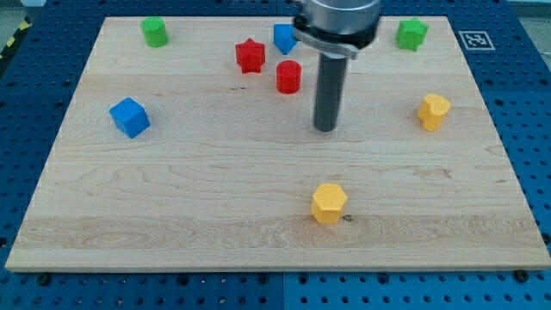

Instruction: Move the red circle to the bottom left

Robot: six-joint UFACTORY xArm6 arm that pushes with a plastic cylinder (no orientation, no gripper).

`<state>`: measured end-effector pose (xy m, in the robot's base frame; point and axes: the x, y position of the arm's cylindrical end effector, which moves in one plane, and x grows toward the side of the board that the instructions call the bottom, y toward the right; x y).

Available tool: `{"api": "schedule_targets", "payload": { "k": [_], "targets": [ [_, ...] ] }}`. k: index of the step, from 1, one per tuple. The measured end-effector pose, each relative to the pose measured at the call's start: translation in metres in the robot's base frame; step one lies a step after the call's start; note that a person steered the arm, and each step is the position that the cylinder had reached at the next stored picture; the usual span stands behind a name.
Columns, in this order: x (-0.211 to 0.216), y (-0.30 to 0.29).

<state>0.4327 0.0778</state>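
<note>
The red circle [288, 77] stands upright on the wooden board [172, 189], near the view's top, about midway across. My tip [325, 128] rests on the board below and to the right of the red circle, a short gap apart from it. A red star [250, 56] lies left of the circle. A blue block [285, 38] sits just above the circle, partly behind the arm's body.
A blue cube [129, 117] sits at the left. A green block [155, 32] is at the top left, another green block [411, 34] at the top right. A yellow block [434, 112] is at the right, a yellow hexagon [329, 203] at bottom centre.
</note>
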Motion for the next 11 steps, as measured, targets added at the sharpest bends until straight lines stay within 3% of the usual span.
{"api": "schedule_targets", "payload": {
  "k": [2, 3, 4, 5, 6, 8, 10, 11],
  "targets": [
    [-0.097, 0.024],
    [-0.113, 0.005],
    [-0.096, -0.042],
    [-0.047, -0.084],
    [-0.012, -0.088],
    [-0.047, -0.037],
    [-0.064, -0.091],
    [-0.035, -0.127]
  ]
}}
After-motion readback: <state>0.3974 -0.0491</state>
